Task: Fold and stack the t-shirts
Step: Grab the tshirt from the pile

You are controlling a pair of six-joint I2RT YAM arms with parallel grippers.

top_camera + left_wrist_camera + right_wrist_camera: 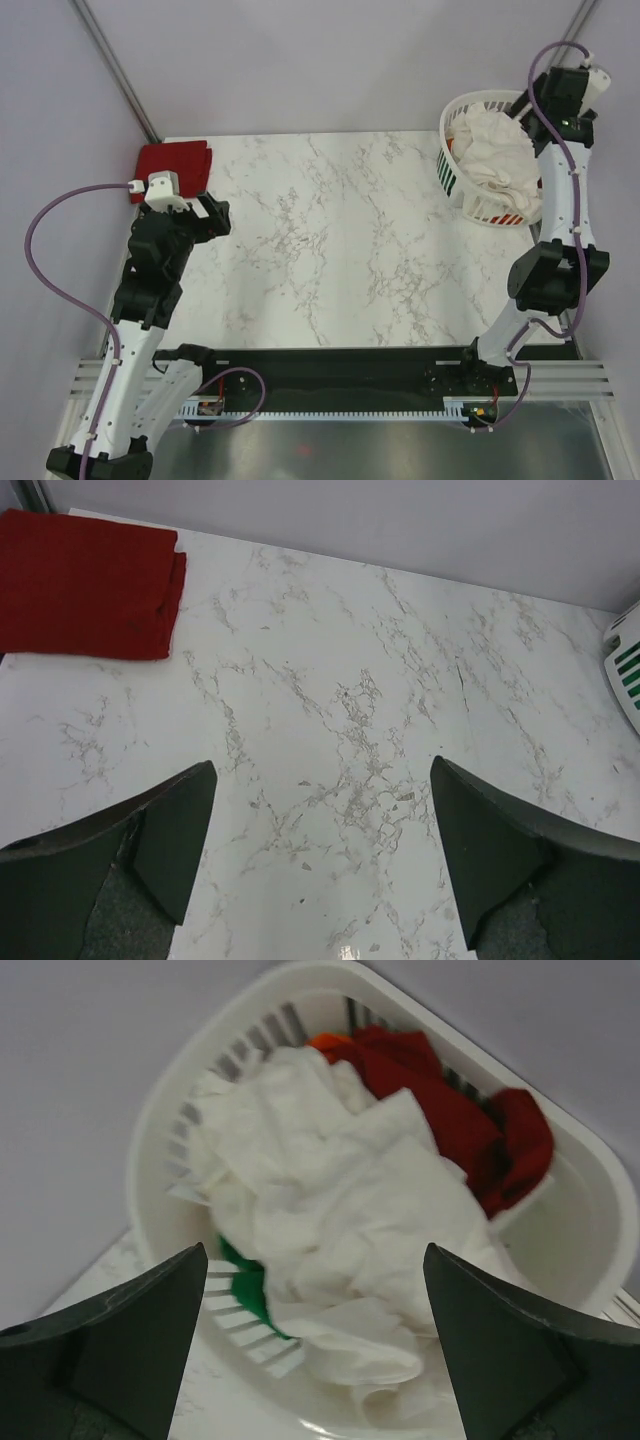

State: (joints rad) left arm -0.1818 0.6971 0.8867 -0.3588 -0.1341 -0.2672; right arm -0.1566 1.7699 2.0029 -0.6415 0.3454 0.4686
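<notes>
A folded red t-shirt lies at the table's far left corner; it also shows in the left wrist view. My left gripper hovers just in front of it, open and empty, its fingertips wide apart over bare marble. A crumpled cream-white t-shirt heaps in the white basket at the far right, with red cloth and green cloth under it. My right gripper hangs above the basket, open and empty, the white heap between its spread fingers.
The white slatted laundry basket leans tilted at the far right corner; its rim shows in the right wrist view and an edge in the left wrist view. Grey walls close the back and sides. The marble table spans between the arms.
</notes>
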